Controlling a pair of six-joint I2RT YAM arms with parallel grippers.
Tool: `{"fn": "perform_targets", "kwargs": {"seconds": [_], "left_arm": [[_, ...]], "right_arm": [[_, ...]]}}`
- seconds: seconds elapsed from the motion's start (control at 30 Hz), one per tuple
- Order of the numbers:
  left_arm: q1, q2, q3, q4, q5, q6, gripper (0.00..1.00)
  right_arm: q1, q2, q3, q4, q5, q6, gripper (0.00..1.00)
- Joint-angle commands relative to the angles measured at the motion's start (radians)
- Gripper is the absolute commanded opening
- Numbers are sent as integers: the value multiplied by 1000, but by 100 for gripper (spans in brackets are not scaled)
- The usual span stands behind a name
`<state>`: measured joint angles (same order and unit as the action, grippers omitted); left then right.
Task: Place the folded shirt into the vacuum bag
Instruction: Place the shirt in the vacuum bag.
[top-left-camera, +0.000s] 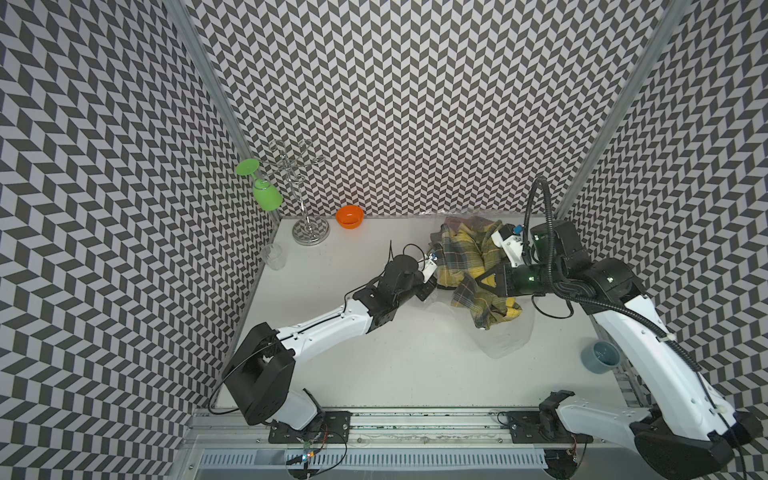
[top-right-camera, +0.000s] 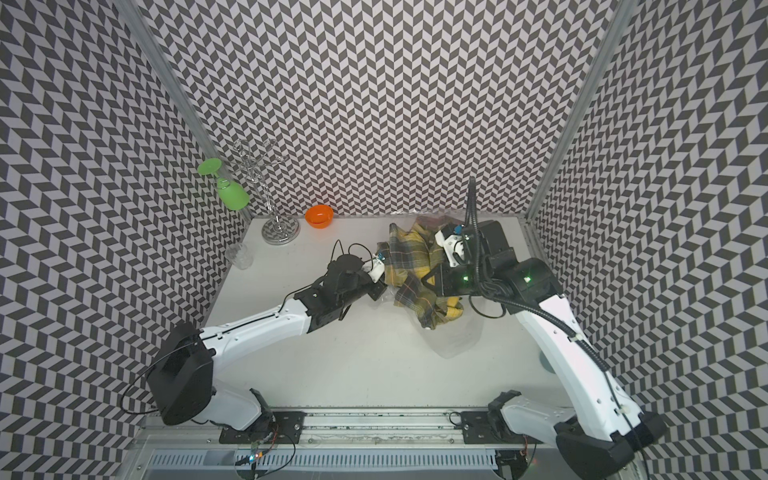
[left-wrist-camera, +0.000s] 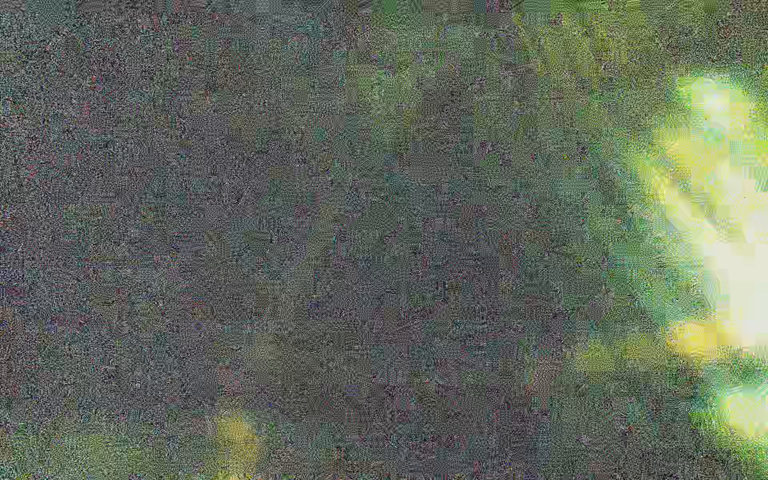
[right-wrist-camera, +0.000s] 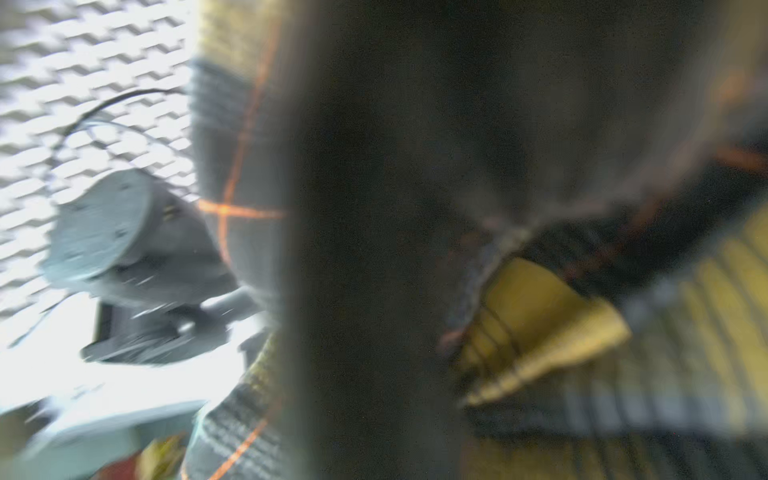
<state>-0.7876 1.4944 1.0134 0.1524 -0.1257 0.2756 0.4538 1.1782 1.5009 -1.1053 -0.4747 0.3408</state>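
Yellow-plaid shirt (top-left-camera: 469, 270) bunched mid-right, vacuum bag (top-left-camera: 503, 340) showing below it; left gripper (top-left-camera: 434, 278) clamped shut, right gripper (top-left-camera: 494, 266) holding the shirt. Best to feed slowly and keep the mouth open.

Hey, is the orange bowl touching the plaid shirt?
No, the orange bowl sits apart from the plaid shirt, over by the rack's base.

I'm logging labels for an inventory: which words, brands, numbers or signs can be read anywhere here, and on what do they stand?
No text can be read anywhere.
plaid shirt, vacuum bag, orange bowl, green glass, grey-blue cup: no print visible in the top views.
Both wrist views: too blurred to show any lettering.
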Motion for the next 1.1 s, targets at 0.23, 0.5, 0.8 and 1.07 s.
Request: {"fn": "perform_targets", "kwargs": {"seconds": [0.23,0.5,0.8,1.07], "left_arm": [[-13,30,21,98,-39,158,0],[-60,50,1,108,-104,233,0],[-70,4,-23,156,-75,234,0],[-53,26,-22,100,-79,225,0]], "right_arm": [[-14,-31,-59,224,-208,56,0],[-41,-29,-70,299,-279,119,0],[-70,-18,-157,331,-257,167,0],[-188,-71,-171,574,-502,325,0]]}}
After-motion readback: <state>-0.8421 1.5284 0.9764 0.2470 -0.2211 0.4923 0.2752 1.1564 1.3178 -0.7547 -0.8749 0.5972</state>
